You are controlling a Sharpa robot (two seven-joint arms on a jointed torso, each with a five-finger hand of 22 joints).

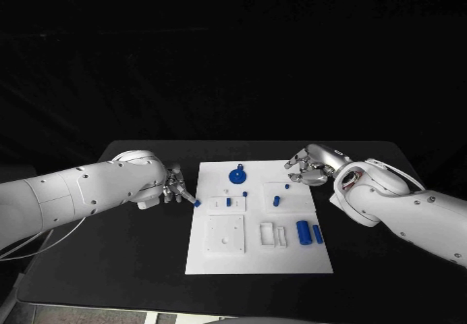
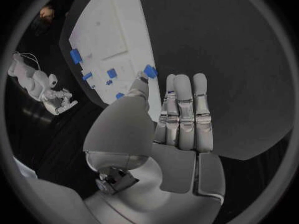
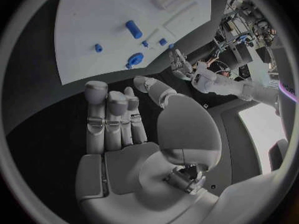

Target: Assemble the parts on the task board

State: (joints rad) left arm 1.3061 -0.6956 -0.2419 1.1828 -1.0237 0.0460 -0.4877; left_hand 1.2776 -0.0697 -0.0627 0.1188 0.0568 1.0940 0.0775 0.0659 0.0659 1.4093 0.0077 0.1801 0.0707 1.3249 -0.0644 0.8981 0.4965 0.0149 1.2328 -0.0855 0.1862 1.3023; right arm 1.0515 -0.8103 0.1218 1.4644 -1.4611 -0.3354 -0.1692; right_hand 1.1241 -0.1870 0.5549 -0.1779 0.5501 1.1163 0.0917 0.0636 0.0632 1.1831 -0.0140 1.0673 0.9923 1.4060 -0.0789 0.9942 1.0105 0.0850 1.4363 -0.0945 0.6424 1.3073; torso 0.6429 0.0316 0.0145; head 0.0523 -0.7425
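Black table (image 1: 127,256) carried the white task board (image 1: 259,260), long axis running away from the robot; left hand (image 1: 177,185) reached for a small blue part (image 1: 198,202), right hand (image 1: 310,170) was released

Both arms are chunky glossy white shells (image 1: 88,189) with tiny dark screw dots, ending in silver metal hands, left (image 1: 176,186) and right (image 1: 308,170), with segmented fingers (image 2: 185,109) and smooth grey palm pads behind them.

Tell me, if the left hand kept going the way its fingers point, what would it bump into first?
Probably the small blue part right at the tip of the left hand, by the near left edge of the task board. It may already touch it; depth is unclear.
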